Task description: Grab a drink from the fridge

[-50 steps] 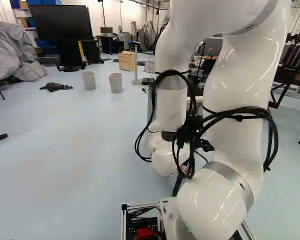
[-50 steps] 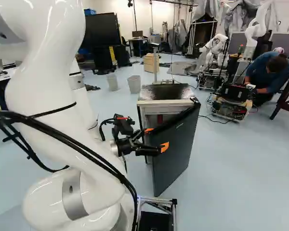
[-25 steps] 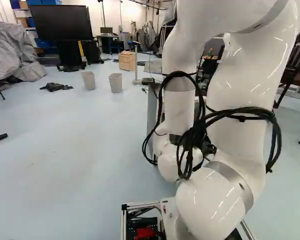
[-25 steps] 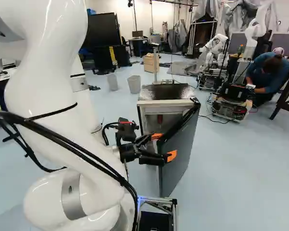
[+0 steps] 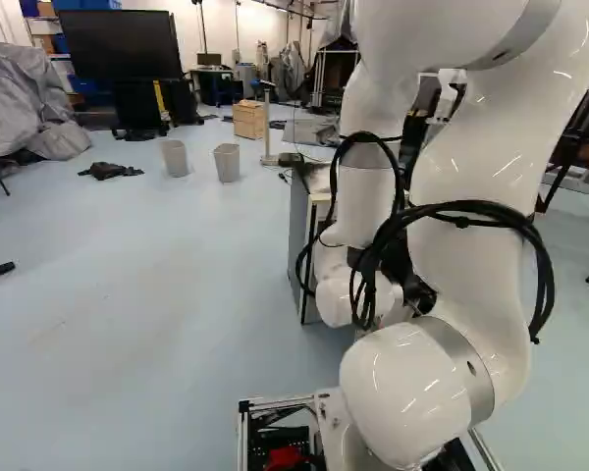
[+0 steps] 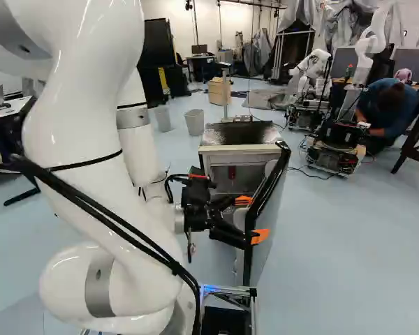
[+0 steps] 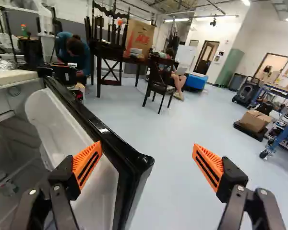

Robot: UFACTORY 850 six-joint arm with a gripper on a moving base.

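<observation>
Here's the fridge (image 6: 241, 149) on the floor (image 6: 349, 265), door (image 6: 274, 209) wide open, and the gripper (image 6: 251, 218) is right at that door's free edge! The fingers are spread well apart, one orange pad (image 7: 88, 163) over on the inner side by the white liner (image 7: 62, 124), the other pad (image 7: 208, 166) out past the outer face, and the door's black top corner (image 7: 144, 160) sits between them, closer to the inner finger; whether that finger touches, I can't tell. Inside the fridge there's a small red thing (image 6: 231, 172) towards the back, too small to call as a drink! In the left base view the white arm (image 5: 476, 186) covers much of the fridge, with one side edge peeking out beside it. Beyond the fridge stand two pale bins (image 6: 195, 122) and a wooden drawer unit (image 6: 219, 91), with another robot (image 6: 339, 132) off to the right of the right base view
</observation>
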